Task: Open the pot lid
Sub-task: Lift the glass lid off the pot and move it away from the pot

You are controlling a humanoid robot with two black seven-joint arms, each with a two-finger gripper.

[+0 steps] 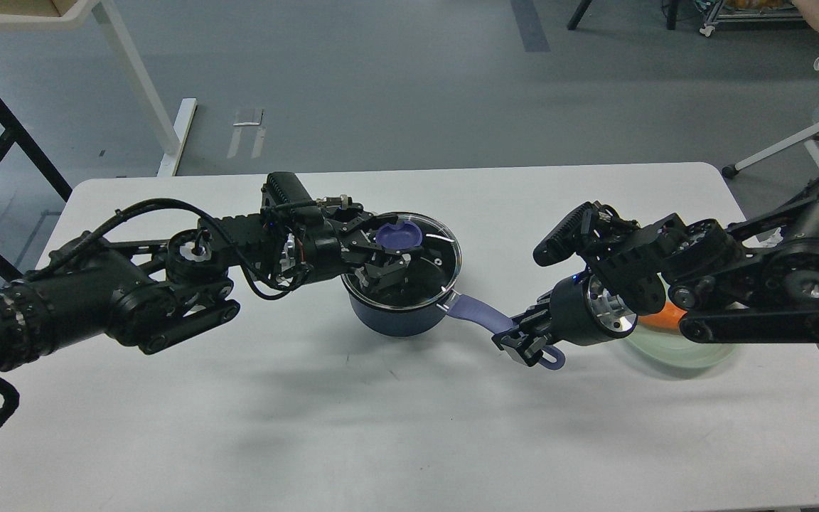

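From my remote seat, the small dark navy saucepan (401, 313) sits mid-desk on the white desk (352, 427), its long lavender handle (480, 313) pointing toward my right arm. My left pincer (389, 257) is clamped around the flat purple-blue knob (397, 235) of the round clear glass lid (445, 245), which still sits on the rim. My right pincer (523, 343) grips the handle's far end. A pale green glass dish (672, 348) lies under my right arm.

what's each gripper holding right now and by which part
The left gripper grips the round clear glass lid by its flat purple-blue knob. The right gripper clamps the dark navy saucepan by its long lavender handle.
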